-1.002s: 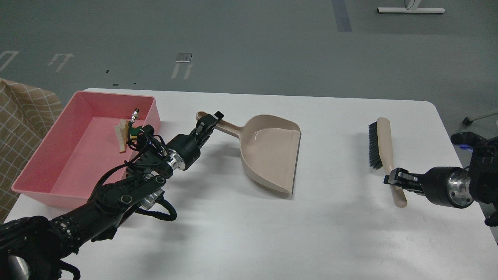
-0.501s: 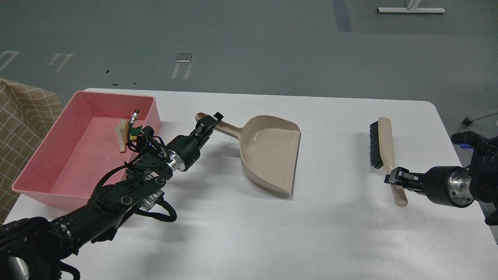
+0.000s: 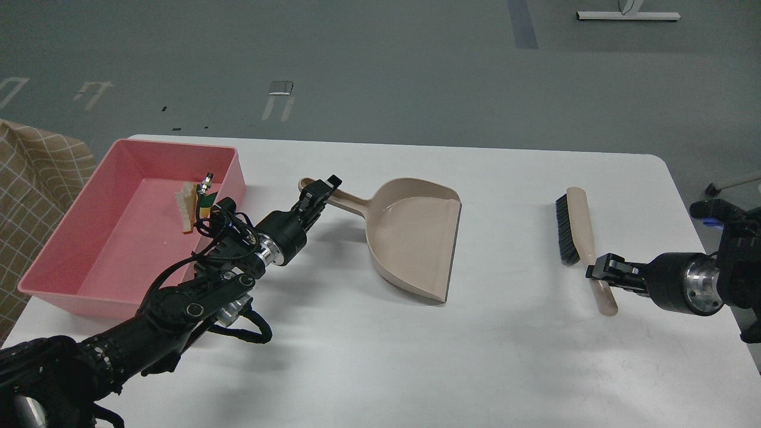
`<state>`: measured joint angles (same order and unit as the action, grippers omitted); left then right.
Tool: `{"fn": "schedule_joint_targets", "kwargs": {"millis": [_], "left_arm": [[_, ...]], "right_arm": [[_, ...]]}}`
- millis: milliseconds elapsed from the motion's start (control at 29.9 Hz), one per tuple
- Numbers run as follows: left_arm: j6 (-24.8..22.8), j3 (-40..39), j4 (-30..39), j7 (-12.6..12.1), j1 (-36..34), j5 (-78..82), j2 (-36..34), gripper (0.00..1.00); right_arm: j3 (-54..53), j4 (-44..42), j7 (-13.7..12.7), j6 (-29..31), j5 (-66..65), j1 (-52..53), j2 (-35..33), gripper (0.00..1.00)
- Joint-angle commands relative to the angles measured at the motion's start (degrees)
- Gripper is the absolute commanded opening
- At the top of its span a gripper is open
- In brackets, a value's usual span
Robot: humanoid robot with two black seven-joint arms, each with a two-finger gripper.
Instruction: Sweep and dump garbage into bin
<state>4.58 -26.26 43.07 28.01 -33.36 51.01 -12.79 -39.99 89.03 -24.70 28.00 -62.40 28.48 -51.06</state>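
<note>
Over the last second the brush (image 3: 574, 229) at the right of the frame has shifted: its head has swung a little left and lower in the picture, with my right gripper (image 3: 601, 274) clamped on the lower part of its beige handle. The dustpan (image 3: 413, 238) in the middle has barely moved, nudged slightly lower and to the left, its pan resting on the tabletop (image 3: 511, 356) and looking empty. My left gripper (image 3: 316, 191) sits at the dustpan's handle end, closed on it as far as I can tell, though the fingers are dark and small from here.

The garbage is already in the bin (image 3: 77, 261) at the left of the frame: the bread piece (image 3: 186, 208) lies on the pink floor near the far right corner, and the yellow sponge chunk (image 3: 204, 205) shows just beside it, partly hidden behind my left arm's cabling. I see no scraps on the tabletop.

I judge the sweeping and dumping done; these small shifts look like both tools being settled down. What remains is letting go of each handle and backing both arms away without dragging the brush or tipping the pan.
</note>
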Motion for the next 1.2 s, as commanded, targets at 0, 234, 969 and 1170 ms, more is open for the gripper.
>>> {"fn": "schedule_joint_targets", "kwargs": {"millis": [0, 234, 969, 1170], "left_arm": [[0.78, -0.02, 0.09, -0.01, 0.05, -0.03, 0.48, 0.71], [0.52, 0.42, 0.70, -0.01, 0.49, -4.94, 0.39, 0.97], [0.69, 0.42, 11.68, -0.01, 5.14, -5.57, -4.26, 0.98], [0.78, 0.42, 14.50, -0.01, 6.55, -5.57, -6.02, 0.98]], "right_arm": [[0.00, 0.00, 0.00, 0.00, 0.00, 0.00, 0.08, 0.55], [0.00, 0.18, 0.00, 0.00, 0.00, 0.00, -0.09, 0.75], [0.00, 1.76, -0.26, 0.00, 0.00, -0.18, -1.32, 0.77], [0.00, 2.29, -0.26, 0.00, 0.00, -0.44, -2.29, 0.77]]}}
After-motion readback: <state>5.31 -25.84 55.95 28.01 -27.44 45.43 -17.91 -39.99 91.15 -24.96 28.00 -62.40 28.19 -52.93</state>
